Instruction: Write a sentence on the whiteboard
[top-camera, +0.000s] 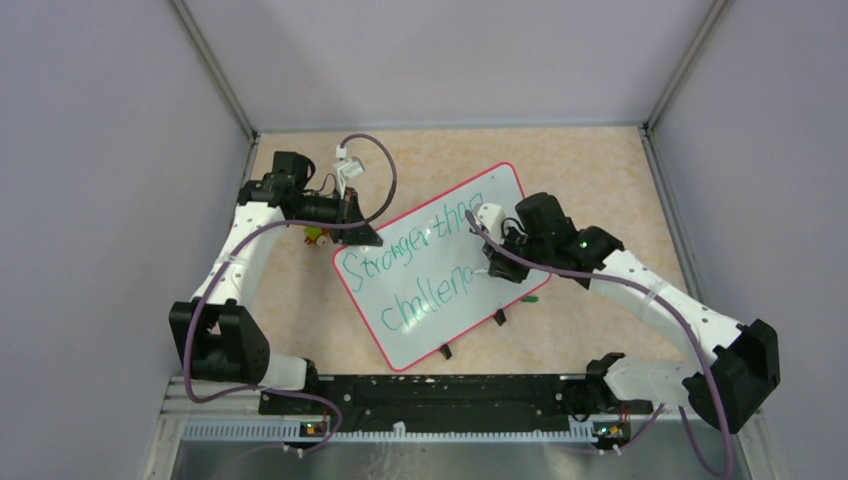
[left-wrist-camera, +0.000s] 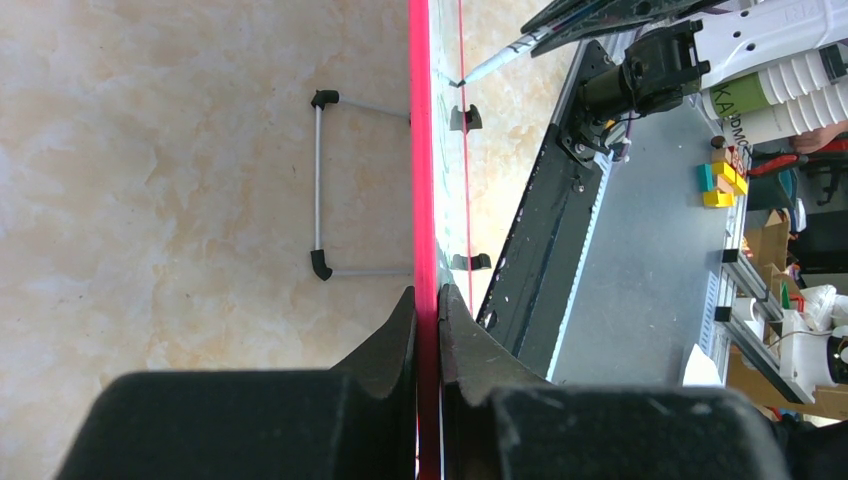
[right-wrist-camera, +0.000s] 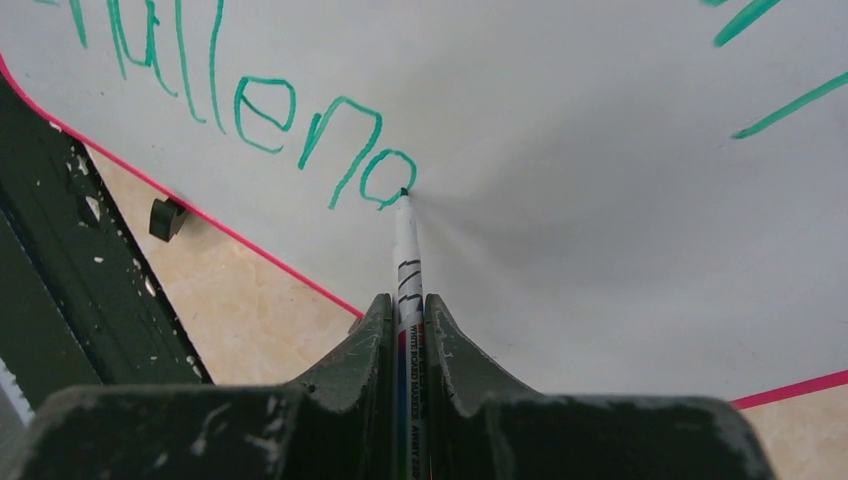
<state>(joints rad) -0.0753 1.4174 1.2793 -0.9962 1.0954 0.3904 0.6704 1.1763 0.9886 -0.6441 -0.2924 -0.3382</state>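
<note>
- Viewing from above, I see the large glossy white rectangular whiteboard with its thin red-pink rim. It sits askew at the middle of the beige marbled desk, between the two arms.
- The left gripper is closed on the whiteboard's rim at its far-left edge, one finger on each face.
- The right gripper is clamped on a slim white marker, whose tip touches the board face.
- The green cursive sentence runs over two lines. The upper reads "Stronger tha", with the rest hidden behind the right arm. The lower reads "challen" plus a round stroke, where the marker tip rests.
- Small black clips sit on the board's near edge.
</note>
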